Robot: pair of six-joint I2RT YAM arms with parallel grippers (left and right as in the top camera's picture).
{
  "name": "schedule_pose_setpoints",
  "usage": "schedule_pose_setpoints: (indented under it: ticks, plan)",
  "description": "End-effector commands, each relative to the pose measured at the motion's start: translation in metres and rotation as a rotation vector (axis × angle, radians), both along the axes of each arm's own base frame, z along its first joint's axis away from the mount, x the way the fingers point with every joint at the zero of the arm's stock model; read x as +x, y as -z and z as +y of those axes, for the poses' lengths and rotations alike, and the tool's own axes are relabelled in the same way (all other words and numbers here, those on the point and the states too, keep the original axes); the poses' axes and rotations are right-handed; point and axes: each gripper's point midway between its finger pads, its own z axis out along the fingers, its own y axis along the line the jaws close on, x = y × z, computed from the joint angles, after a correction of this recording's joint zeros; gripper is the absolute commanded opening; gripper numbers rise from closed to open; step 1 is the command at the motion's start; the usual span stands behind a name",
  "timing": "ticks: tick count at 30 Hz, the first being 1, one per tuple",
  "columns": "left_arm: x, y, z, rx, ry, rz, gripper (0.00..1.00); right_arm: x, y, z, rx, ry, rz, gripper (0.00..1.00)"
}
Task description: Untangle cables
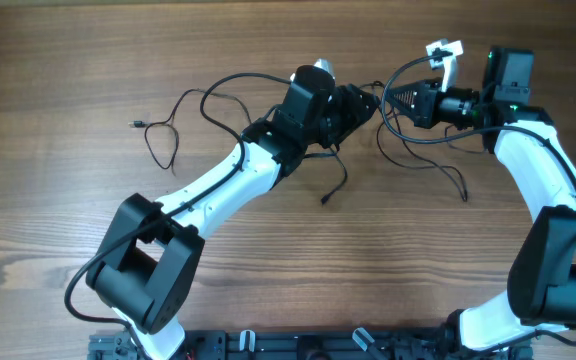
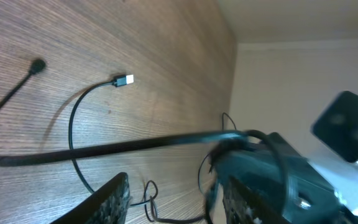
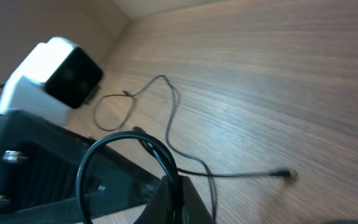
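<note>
- The wooden worktop [image 1: 68, 250] carries the cables [image 2: 135, 144], which are spread over its far half. They run from a loose strand at the far left to a bunch between the two arms.
- The left arm [image 1: 218, 180] reaches diagonally to the far middle, and the right arm [image 1: 543, 170] bends in from the right.
- The left end effector [image 2: 179, 202] has its fingers moderately apart and grips nothing.
- The right end effector [image 3: 174, 190] is pinched closed on a black cable that loops out from its tip.
- One cable is stretched almost level across the left wrist view. It passes just beyond the left fingers, and its long axis leads toward the right end effector.
- A small dark plug [image 1: 134, 124] ends the loose strand and points left.
- A silver plug [image 2: 124, 79] lies flat on the wood and points right in the left wrist view.
</note>
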Motion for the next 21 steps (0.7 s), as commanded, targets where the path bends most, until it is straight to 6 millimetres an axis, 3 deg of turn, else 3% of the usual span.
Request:
schedule_pose_setpoints:
  ticks: [1,3,10,16,18,19,20,21]
  plan:
    - [-0.007,0.019,0.007,0.055,0.006,0.071,0.49,0.010,0.015,-0.011,-0.073,0.082,0.048,0.04]
    - [-0.012,0.029,0.012,0.086,0.004,0.113,0.45,0.010,0.015,-0.011,-0.073,0.082,0.047,0.04]
    - [-0.001,0.013,0.005,0.041,-0.011,0.031,0.48,0.007,0.014,-0.008,-0.059,0.068,0.053,0.04]
    - [0.008,0.052,0.009,0.121,-0.074,0.057,0.49,-0.004,0.009,0.015,-0.016,-0.010,0.062,0.04]
    - [0.015,0.055,0.014,0.140,-0.112,0.044,0.48,-0.007,0.011,0.019,-0.016,-0.019,0.074,0.04]
    - [0.018,0.054,0.016,0.140,-0.124,0.035,0.46,-0.008,0.011,0.020,-0.016,-0.021,0.078,0.04]
    - [0.023,0.050,0.018,0.129,-0.133,0.023,0.37,-0.008,0.011,0.020,-0.016,-0.022,0.082,0.04]
    - [0.026,0.050,0.022,0.130,-0.145,0.022,0.14,-0.008,0.011,0.020,-0.016,-0.022,0.082,0.04]
